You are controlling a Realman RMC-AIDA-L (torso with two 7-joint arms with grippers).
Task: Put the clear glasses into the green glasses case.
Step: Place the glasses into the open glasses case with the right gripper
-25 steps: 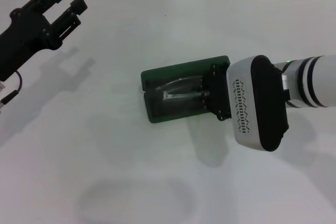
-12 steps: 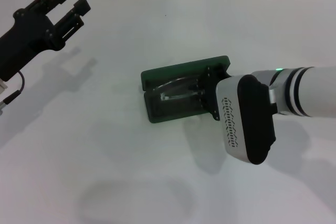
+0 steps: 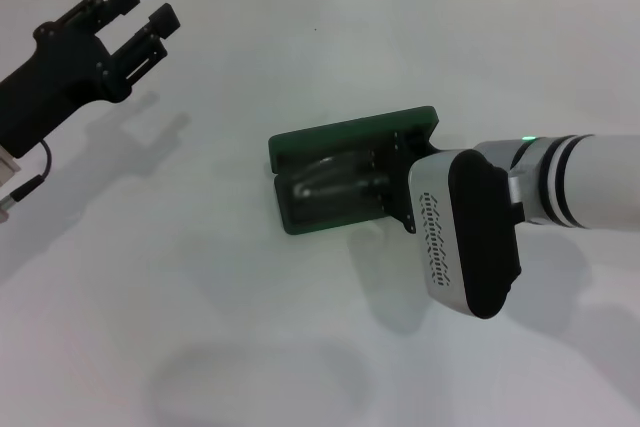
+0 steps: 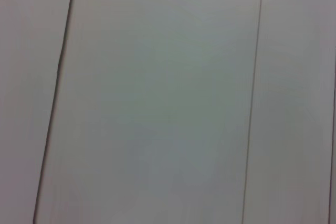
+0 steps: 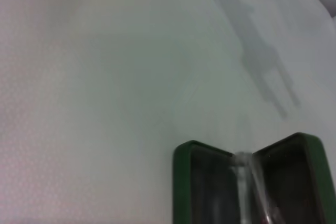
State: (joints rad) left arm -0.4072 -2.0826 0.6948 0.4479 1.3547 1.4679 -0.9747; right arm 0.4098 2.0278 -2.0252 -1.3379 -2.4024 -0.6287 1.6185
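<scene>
The green glasses case (image 3: 335, 137) lies open in the middle of the white table, lid tipped back, dark lining showing. The clear glasses (image 3: 328, 185) rest faintly inside its tray. My right gripper (image 3: 378, 175) reaches into the case's right end and is shut on the glasses. In the right wrist view the open case (image 5: 181, 182) shows from close up, with a clear strip of the glasses (image 5: 242, 174) running along its hinge line. My left gripper (image 3: 142, 9) hangs open at the far left, well away from the case.
The white table (image 3: 200, 277) spreads around the case on all sides. A tiled wall seam runs along the back edge. The left wrist view shows only plain white surface (image 4: 157, 103) with thin seams.
My right arm has swung lower and a little left, pressing the glasses deeper into the case. The left gripper has drifted slightly to the right.
</scene>
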